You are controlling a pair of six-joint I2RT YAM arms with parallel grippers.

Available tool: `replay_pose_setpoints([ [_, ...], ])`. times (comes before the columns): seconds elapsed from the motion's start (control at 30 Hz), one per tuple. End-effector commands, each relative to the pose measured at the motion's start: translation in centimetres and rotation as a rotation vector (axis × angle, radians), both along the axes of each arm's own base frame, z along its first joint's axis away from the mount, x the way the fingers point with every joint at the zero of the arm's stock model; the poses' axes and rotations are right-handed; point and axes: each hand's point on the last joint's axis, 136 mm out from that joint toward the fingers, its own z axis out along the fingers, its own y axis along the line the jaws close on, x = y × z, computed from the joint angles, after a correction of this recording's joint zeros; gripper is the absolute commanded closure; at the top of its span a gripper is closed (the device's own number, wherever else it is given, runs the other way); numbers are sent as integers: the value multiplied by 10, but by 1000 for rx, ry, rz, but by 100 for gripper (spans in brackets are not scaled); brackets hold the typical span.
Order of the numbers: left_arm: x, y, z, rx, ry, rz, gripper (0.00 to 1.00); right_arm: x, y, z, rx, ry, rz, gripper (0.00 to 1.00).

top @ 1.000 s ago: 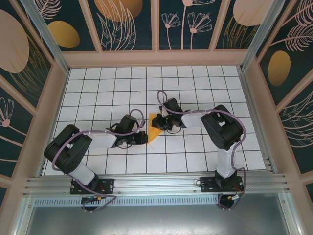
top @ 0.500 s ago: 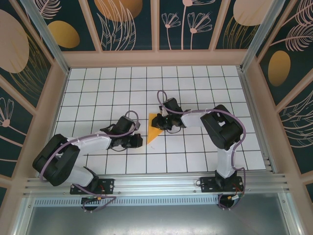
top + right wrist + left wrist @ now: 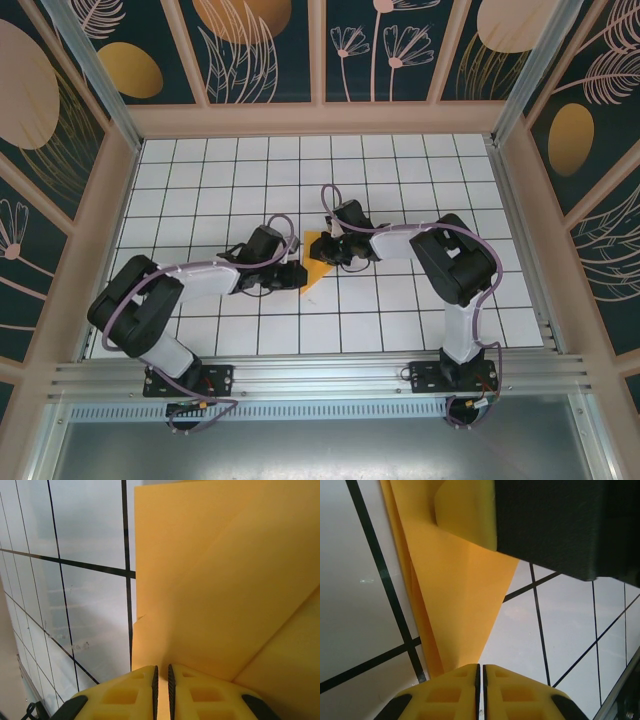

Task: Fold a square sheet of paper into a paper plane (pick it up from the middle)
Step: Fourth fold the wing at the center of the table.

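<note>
The square sheet of paper lies on the tiled table as a creased bright-orange triangle, its point toward the near edge. My left gripper sits at its lower left edge. In the left wrist view the paper narrows down to my shut left gripper, with nothing seen between the pads. My right gripper rests on the upper part of the paper. From the right wrist, the folded layers lie flat under my right gripper, whose jaws stand nearly together. No paper plane shape shows.
The white grid table is ringed by wooden-framed patterned walls. A metal rail runs along the near edge by the arm bases. The right gripper's black body hangs over the paper's far end.
My left arm drew back a little from the paper, then came forward again to its lower left edge, its jaws parting very slightly. The right arm and the paper have stayed still.
</note>
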Motion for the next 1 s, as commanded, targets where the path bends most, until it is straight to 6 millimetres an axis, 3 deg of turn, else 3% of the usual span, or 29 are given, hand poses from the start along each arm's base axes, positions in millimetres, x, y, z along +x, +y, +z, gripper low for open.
replay_pose_setpoints([
  [0.0, 0, -11, -2, -47, 11, -30, 87, 1, -19, -38, -100, 33, -45, 82],
  [0.33, -47, 28, -56, 94, 174, -24, 86, 2, -21, -40, -116, 34, -47, 82],
  [0.5, -65, 36, -60, 99, 215, -39, 85, 2, -22, -41, -120, 34, -50, 82],
  [0.83, -79, 49, -56, 149, 239, -58, 84, 4, -23, -40, -127, 33, -46, 82],
  [0.97, -73, 46, -46, 135, 207, -55, 83, 4, -19, -34, -100, 23, -31, 82],
])
